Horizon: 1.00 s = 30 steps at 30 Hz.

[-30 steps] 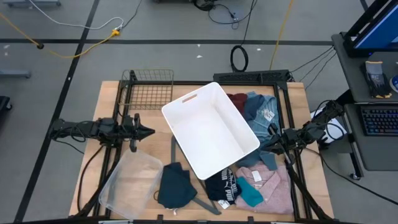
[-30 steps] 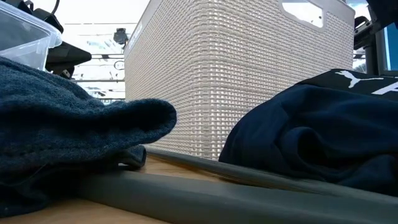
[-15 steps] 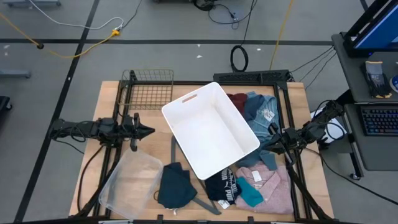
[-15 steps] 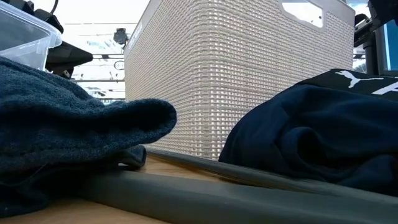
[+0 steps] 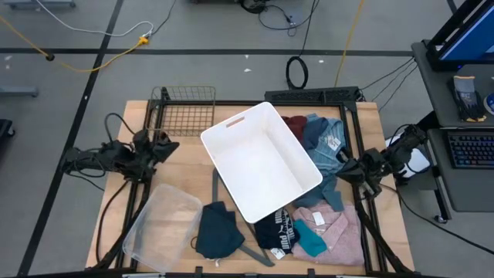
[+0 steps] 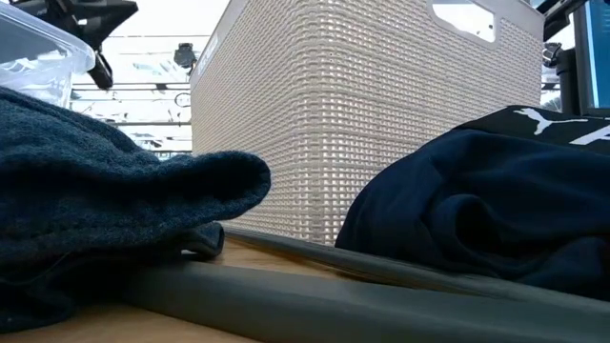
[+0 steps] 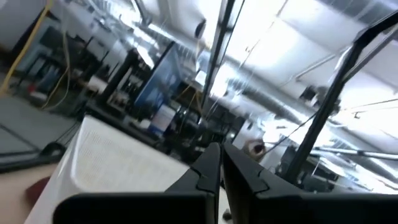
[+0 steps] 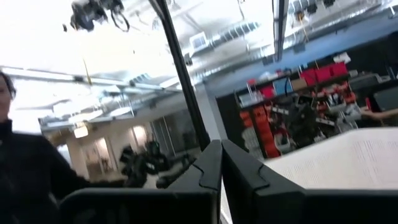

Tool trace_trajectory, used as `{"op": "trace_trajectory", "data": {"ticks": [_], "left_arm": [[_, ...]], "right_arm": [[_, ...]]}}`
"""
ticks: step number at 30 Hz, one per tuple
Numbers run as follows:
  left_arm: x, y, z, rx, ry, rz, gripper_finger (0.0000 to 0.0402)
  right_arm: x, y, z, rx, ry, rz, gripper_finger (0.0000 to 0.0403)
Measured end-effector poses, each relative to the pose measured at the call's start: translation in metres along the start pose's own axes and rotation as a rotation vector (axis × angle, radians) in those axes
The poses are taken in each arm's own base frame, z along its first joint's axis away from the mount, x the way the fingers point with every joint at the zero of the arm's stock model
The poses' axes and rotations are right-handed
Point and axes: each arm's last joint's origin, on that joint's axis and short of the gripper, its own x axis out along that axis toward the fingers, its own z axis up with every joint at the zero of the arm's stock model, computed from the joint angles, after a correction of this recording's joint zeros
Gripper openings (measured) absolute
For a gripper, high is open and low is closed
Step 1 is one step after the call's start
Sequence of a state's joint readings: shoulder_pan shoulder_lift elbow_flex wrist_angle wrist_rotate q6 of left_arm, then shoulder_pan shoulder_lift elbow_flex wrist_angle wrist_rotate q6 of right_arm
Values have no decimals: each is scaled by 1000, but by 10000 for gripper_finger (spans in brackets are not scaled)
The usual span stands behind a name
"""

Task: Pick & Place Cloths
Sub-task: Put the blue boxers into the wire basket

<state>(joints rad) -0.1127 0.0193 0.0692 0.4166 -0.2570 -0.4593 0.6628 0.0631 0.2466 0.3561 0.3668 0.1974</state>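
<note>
The cloths lie around a white basket (image 5: 261,161). A navy one (image 5: 218,230), a black one with white print (image 5: 275,232), a teal one (image 5: 310,239) and a pink shirt (image 5: 336,225) lie along the near edge. A light-blue shirt (image 5: 324,143) and a maroon cloth (image 5: 293,123) lie at the far right. My left gripper (image 5: 171,144) is shut and tipped up over the table's left side, holding nothing. My right gripper (image 5: 340,166) is shut and tipped up beside the light-blue shirt, holding nothing. Both wrist views look up into the room past shut fingertips (image 7: 221,154) (image 8: 220,147).
A clear plastic bin (image 5: 158,228) stands at the near left and a wire rack (image 5: 181,112) at the far left. A grey hanger (image 6: 334,295) lies by the navy cloth (image 6: 114,191) and the black cloth (image 6: 486,210). A person (image 8: 25,162) shows beyond the table.
Both grippers have tipped their fingers upward and risen a little, staying shut. The left one has also rolled and now points toward the far edge more than before. The cloths and the basket have kept still.
</note>
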Motion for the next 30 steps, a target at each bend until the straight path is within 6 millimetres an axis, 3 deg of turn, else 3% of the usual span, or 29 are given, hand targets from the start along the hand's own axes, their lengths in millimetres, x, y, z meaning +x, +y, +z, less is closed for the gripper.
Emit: {"op": "trace_trajectory", "data": {"ticks": [11,16,23,30], "left_arm": [[1,-7,9,-89,-29,-108,19],[14,-21,24,-35,-6,-115,19],[62,-52,41,25,188,-85,19],[126,-98,41,-8,532,-22,19]], "right_arm": [[0,1,3,13,-33,8,4],[0,1,3,13,-33,8,4],[0,1,3,13,-34,8,4],[0,1,3,13,-33,9,4]]}}
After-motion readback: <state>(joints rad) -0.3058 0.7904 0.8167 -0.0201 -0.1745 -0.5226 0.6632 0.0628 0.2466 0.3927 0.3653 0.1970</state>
